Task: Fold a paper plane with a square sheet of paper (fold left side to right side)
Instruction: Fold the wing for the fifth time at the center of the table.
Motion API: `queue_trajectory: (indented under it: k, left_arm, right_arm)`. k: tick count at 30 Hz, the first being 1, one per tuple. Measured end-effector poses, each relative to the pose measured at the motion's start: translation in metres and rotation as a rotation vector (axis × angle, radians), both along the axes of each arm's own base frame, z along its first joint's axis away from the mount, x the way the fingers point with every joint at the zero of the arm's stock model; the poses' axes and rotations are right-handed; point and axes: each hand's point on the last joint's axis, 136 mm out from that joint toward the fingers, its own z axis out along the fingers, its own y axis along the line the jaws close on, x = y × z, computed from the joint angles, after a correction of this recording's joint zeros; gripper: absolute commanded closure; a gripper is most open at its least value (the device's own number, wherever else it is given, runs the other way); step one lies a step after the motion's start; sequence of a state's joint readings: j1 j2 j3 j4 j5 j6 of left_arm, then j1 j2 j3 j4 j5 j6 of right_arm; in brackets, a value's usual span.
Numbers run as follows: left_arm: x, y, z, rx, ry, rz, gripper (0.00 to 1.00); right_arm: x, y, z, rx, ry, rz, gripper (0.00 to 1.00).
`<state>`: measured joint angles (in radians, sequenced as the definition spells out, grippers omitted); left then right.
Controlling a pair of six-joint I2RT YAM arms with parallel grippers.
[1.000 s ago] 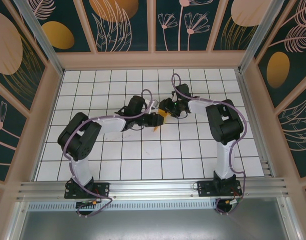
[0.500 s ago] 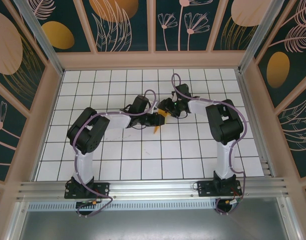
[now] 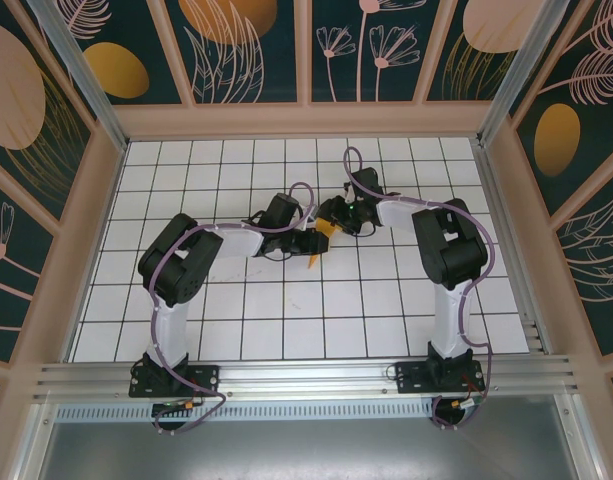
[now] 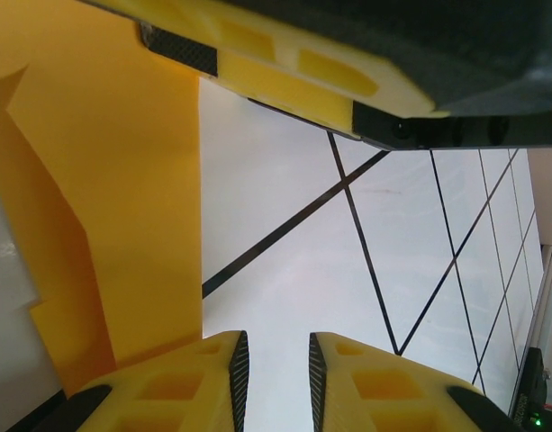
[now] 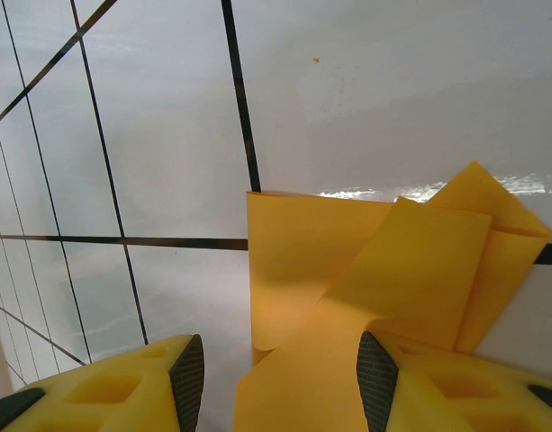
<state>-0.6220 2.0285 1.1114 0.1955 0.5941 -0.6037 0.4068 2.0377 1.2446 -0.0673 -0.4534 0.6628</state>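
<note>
The orange-yellow sheet of paper (image 3: pixel 325 231) lies on the white grid table, folded into a narrow shape whose point faces the near edge. In the right wrist view the paper (image 5: pixel 303 261) shows overlapping flaps and passes between my right gripper's (image 5: pixel 280 360) wide-apart fingers, so that gripper is open. My left gripper (image 4: pixel 274 346) stands just beside the paper's (image 4: pixel 122 198) straight edge. Its jaws are a narrow gap apart with only bare table between them. In the top view the left gripper (image 3: pixel 308 240) and right gripper (image 3: pixel 332 224) meet over the paper.
A finger of the right gripper (image 4: pixel 285 67) crosses the top of the left wrist view, close above the paper. The table (image 3: pixel 286 310) is walled by a wooden frame and painted panels (image 3: pixel 116 70). An aluminium rail (image 3: pixel 306 375) runs along the near edge.
The left arm's elbow has swung right and towards the middle, and its gripper has shifted a little. The paper and the right arm stay put.
</note>
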Motion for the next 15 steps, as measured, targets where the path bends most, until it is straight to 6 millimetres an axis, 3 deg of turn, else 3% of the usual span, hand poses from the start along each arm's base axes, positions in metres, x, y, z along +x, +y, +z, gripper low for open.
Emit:
queue_trajectory:
  k: [8, 15]
  left_arm:
    - [0.001, 0.003, -0.01, 0.025, 0.002, 0.007, 0.75]
    - [0.001, 0.007, -0.015, 0.044, -0.008, 0.018, 0.86]
  right_arm:
    - [0.0, 0.0, 0.001, 0.0, -0.003, 0.003, 0.47]
    - [0.003, -0.006, 0.008, -0.003, -0.025, 0.009, 0.52]
